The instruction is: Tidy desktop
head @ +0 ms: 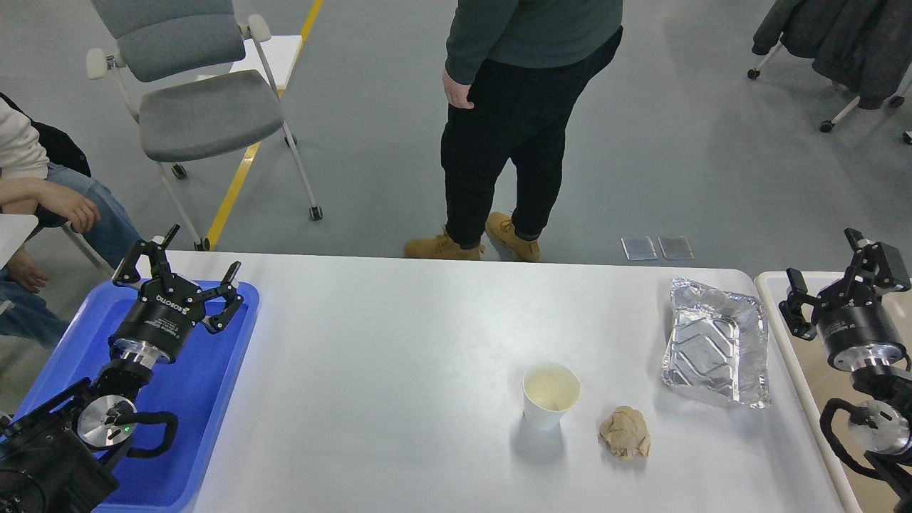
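The desktop (399,370) is a wide white tabletop with rounded corners. On its right half stand a white paper cup (550,395), upright and empty, a crumpled brown paper ball (625,432) just right of it, and a crumpled foil tray (716,342) farther right. My left gripper (187,265) is open and empty above the blue tray (206,399) at the left end. My right gripper (826,274) is open and empty above the cream bin (784,335) at the right end. Both are far from the objects.
A person in tan boots (470,246) stands just beyond the table's far edge. A grey chair (199,107) stands back left, and a seated person (43,206) is at far left.
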`<move>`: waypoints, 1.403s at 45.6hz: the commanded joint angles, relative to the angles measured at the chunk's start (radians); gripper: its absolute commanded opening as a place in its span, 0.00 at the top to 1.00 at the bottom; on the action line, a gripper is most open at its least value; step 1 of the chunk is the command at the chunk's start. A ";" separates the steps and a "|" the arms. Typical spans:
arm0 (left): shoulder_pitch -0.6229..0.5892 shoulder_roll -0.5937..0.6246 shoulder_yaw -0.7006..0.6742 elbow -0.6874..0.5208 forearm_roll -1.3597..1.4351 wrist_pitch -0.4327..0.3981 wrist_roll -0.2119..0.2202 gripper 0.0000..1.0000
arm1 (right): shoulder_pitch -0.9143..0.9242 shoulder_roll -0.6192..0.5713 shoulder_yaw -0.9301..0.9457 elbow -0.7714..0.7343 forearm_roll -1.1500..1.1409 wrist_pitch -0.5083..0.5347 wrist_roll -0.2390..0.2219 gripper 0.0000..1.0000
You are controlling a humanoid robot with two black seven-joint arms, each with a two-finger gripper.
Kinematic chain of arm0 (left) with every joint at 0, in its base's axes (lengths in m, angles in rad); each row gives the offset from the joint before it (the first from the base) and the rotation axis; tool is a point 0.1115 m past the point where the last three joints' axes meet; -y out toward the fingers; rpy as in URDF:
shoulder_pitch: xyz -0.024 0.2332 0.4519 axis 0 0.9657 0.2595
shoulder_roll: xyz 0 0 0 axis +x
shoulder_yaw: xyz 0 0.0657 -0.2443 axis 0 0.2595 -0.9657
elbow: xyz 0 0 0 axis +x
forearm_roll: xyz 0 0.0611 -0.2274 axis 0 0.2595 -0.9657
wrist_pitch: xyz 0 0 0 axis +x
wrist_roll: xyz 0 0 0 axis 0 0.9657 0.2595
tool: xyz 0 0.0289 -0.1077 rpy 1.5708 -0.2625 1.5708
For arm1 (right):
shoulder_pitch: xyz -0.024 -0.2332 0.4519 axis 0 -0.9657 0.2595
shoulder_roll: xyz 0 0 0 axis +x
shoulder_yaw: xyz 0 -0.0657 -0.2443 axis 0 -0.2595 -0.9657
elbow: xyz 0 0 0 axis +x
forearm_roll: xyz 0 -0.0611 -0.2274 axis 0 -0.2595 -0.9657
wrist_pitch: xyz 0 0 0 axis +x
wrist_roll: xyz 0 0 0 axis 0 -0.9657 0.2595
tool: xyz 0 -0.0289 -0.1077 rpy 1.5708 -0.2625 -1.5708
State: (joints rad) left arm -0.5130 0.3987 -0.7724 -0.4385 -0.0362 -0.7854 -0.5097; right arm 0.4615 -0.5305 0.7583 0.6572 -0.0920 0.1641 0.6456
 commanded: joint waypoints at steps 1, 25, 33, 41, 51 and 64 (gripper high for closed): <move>0.001 0.000 -0.001 0.001 -0.001 0.000 -0.001 0.01 | 0.011 -0.008 -0.005 0.002 0.000 0.000 -0.001 0.00; 0.001 0.000 -0.001 0.000 -0.001 0.000 -0.001 0.01 | 0.209 -0.258 -0.215 0.013 -0.002 0.005 -0.006 0.00; 0.001 -0.001 -0.001 0.000 -0.001 0.000 -0.001 0.01 | 0.402 -0.402 -0.491 0.027 0.021 0.005 -0.006 0.00; -0.001 0.000 -0.001 0.000 -0.001 0.000 -0.001 0.01 | 0.725 -0.534 -0.871 0.101 0.018 0.006 -0.012 0.00; 0.001 0.000 -0.002 0.000 -0.001 0.000 -0.001 0.01 | 1.236 -0.534 -1.433 0.105 -0.015 0.100 -0.055 0.00; 0.001 0.000 -0.002 0.000 -0.001 0.000 -0.001 0.01 | 1.634 -0.198 -2.183 0.107 -0.150 0.227 -0.146 0.00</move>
State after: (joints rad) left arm -0.5123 0.3985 -0.7745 -0.4385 -0.0368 -0.7854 -0.5108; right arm 1.7450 -0.9425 -0.8200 0.7570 -0.1720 0.2986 0.5455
